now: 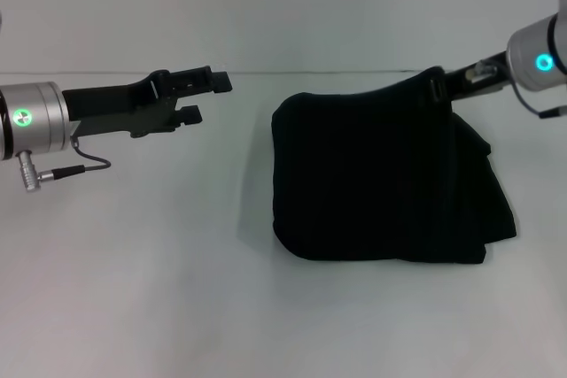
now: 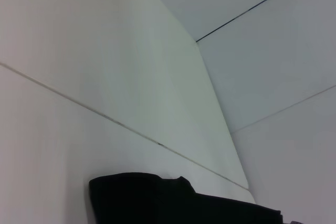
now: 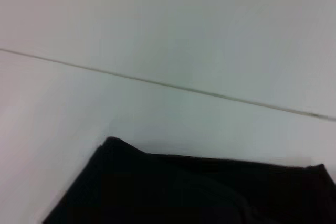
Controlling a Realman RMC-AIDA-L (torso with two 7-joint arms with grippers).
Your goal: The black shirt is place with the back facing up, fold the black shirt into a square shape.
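While the shirt already lies as a compact, roughly square bundle on the table, to the right of centre, its folding looks nearly finished rather than done. Its left and near edges read as smooth, rounded folds. The right side is untidy: loose layers stick out there past the main block and spoil the square outline.

The right gripper reaches in from the far right and meets the bundle's far right corner, where the cloth rises to it. Its fingertips are hidden by the fabric, so I cannot tell whether they are pinching it or letting go.

The left gripper hovers to the left, well apart from the shirt, fingers spread and holding nothing.

What seems left, judging by the outline: tucking or flattening the right-hand layers and getting both arms away.
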